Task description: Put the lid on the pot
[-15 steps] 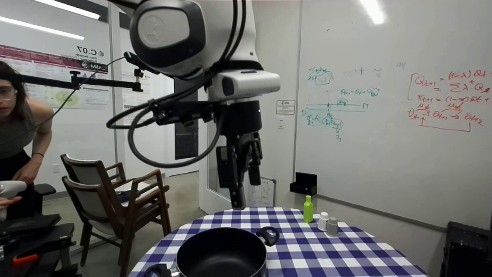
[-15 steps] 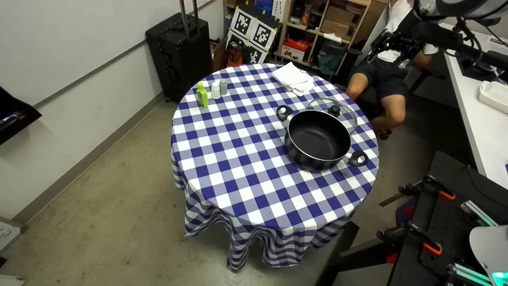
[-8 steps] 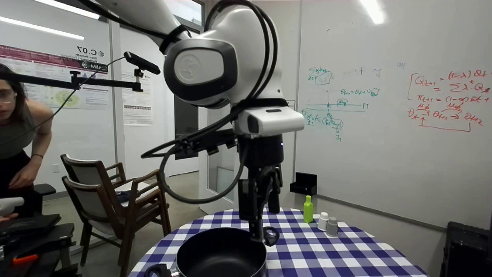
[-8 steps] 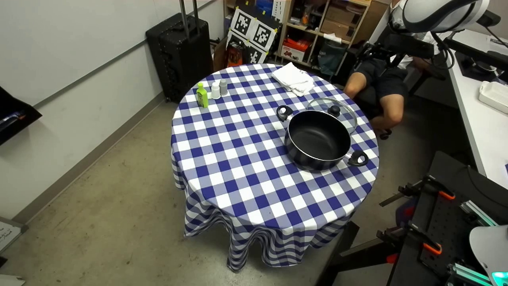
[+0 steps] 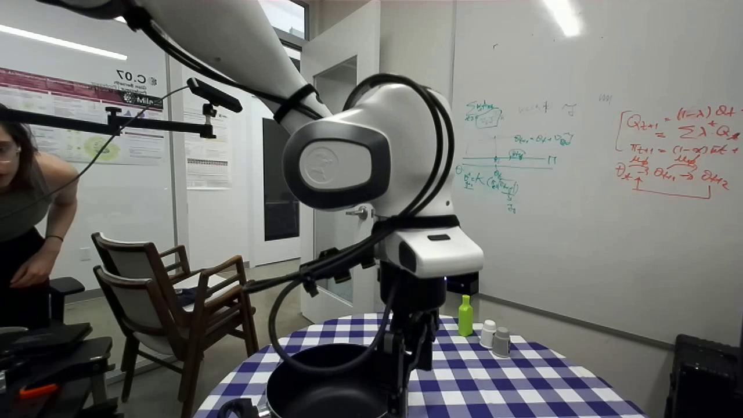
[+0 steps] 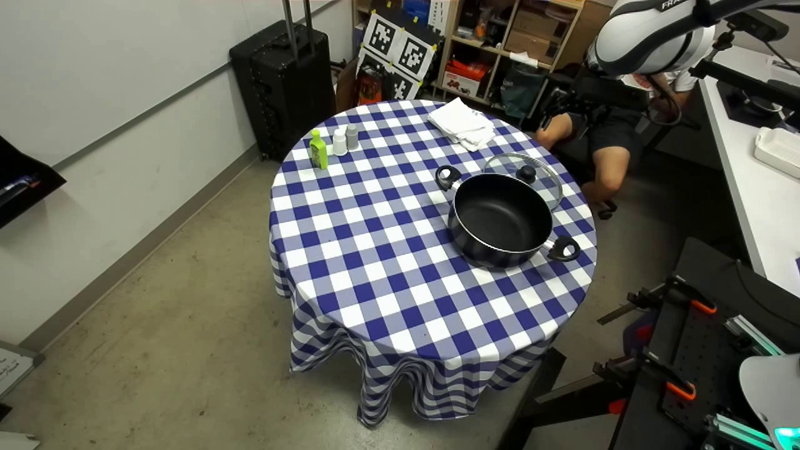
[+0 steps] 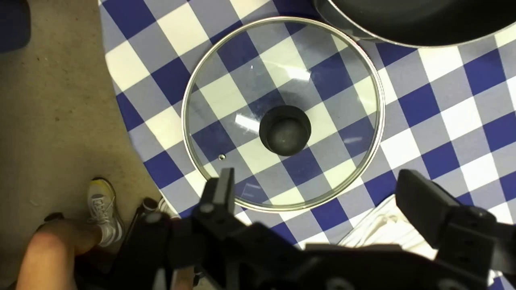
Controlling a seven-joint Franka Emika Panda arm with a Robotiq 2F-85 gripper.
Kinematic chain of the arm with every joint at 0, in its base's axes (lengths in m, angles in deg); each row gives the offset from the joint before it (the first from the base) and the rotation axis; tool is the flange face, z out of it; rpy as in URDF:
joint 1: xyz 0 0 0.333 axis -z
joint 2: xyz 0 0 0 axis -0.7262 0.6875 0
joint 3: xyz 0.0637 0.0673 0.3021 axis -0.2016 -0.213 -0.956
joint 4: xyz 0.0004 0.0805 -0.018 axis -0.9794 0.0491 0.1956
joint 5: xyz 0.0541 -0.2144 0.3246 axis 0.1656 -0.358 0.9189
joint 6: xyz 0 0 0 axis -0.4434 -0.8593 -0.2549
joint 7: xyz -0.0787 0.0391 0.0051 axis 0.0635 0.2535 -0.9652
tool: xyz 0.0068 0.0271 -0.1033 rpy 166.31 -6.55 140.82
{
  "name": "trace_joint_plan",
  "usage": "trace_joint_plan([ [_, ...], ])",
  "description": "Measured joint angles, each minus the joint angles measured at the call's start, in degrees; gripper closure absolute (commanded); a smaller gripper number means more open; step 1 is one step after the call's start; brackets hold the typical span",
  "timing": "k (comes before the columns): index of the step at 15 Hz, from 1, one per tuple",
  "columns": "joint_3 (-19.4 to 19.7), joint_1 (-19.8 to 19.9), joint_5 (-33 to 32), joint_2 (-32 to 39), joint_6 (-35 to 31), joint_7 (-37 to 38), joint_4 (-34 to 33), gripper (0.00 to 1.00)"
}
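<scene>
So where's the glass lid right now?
In the wrist view, the glass lid lies on the checked tablecloth near the middle, beside the black pot at upper right.

Lid (image 6: 528, 173) beside pot (image 6: 500, 215) on checked tablecloth (image 6: 387, 231)

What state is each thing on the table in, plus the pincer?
Pot: upright, uncovered, nothing visible inside
Lid: off the pot, right way up
Pincer: open, holding nothing
Bottle: upright; can't tell whether capped
White shaker: upright
Grey shaker: upright
Cloth: loosely folded
Tablecloth: spread, draping over the edge
</scene>
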Motion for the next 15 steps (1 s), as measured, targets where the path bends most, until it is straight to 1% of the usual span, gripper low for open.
trace_joint_plan([
  [7, -1.8, 2.6, 3.3, 8.2, 4.7, -1.2, -7.8, 0.0],
  [15, -3.6, 4.5, 5.1, 16.6, 10.7, -2.4, -16.2, 0.0],
])
